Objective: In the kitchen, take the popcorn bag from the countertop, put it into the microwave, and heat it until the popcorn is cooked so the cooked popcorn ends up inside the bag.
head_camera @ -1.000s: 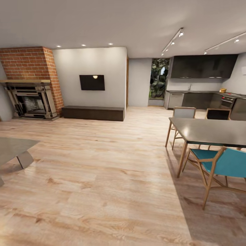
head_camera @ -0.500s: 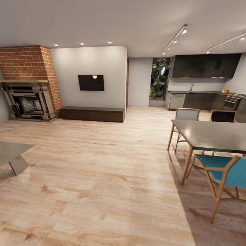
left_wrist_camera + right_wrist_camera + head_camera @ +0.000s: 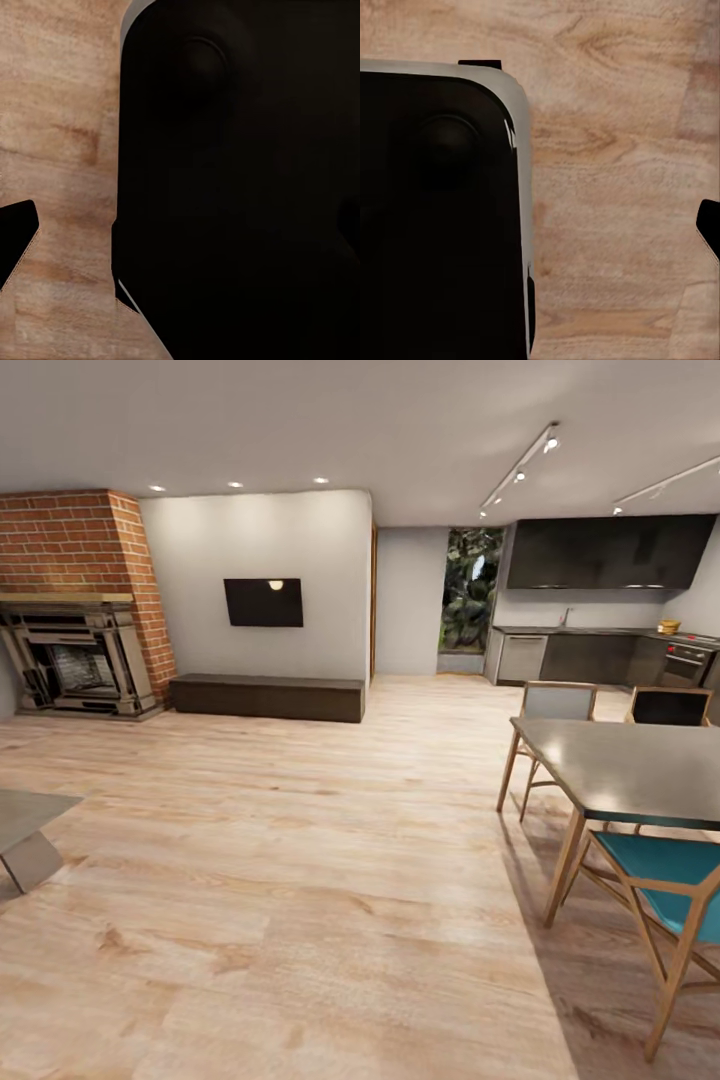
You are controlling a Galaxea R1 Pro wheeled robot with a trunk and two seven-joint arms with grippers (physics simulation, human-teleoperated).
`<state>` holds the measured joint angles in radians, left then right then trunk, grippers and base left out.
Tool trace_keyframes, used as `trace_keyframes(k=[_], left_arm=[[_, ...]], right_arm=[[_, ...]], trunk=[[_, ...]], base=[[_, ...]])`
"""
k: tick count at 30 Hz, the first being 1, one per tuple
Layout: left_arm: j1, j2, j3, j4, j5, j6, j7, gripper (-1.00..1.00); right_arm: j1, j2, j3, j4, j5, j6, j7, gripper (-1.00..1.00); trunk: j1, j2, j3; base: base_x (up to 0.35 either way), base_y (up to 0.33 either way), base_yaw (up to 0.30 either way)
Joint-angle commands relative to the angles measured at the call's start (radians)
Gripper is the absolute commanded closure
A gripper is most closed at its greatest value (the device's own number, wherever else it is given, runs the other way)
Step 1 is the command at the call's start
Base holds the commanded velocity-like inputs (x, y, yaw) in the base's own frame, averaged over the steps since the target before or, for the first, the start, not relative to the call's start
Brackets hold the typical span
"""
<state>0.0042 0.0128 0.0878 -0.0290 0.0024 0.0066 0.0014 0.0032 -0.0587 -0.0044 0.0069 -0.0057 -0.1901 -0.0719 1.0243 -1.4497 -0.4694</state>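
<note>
Both wrist cameras look down past the robot's black body (image 3: 240,180) at light wood floor (image 3: 615,150); gripper states can't be told; ahead, dining table (image 3: 640,765), teal chair (image 3: 665,870); beyond them, the kitchen (image 3: 600,610) and countertop (image 3: 590,630); popcorn bag indiscernible.

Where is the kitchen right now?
In the head view, the kitchen with glossy dark cabinets is far off at the right, behind the grey dining table and right of the leafy window.
</note>
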Motion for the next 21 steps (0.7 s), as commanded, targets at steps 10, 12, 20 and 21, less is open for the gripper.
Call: trace_keyframes(k=[10,12,20,21], left_arm=[[0.000,0.000,0.007,-0.002,0.000,0.001,0.000,-1.00],[0.000,0.000,0.008,-0.002,0.000,0.001,0.000,-1.00],[0.000,0.000,0.008,-0.002,0.000,0.001,0.000,-1.00],[0.000,0.000,0.008,-0.002,0.000,0.001,0.000,-1.00]], right_arm=[[0.000,0.000,0.000,0.001,0.000,-0.004,-0.002,-1.00],[0.000,0.000,0.000,0.001,0.000,-0.004,-0.002,-1.00],[0.000,0.000,0.000,0.001,0.000,-0.004,-0.002,-1.00],[0.000,0.000,0.000,0.001,0.000,-0.004,-0.002,-1.00]], trunk=[[0.001,0.000,-0.001],[0.001,0.000,-0.001],[0.001,0.000,-0.001],[0.001,0.000,-0.001]], base=[[0.339,0.000,0.000],[0.339,0.000,0.000],[0.339,0.000,0.000],[0.339,0.000,0.000]])
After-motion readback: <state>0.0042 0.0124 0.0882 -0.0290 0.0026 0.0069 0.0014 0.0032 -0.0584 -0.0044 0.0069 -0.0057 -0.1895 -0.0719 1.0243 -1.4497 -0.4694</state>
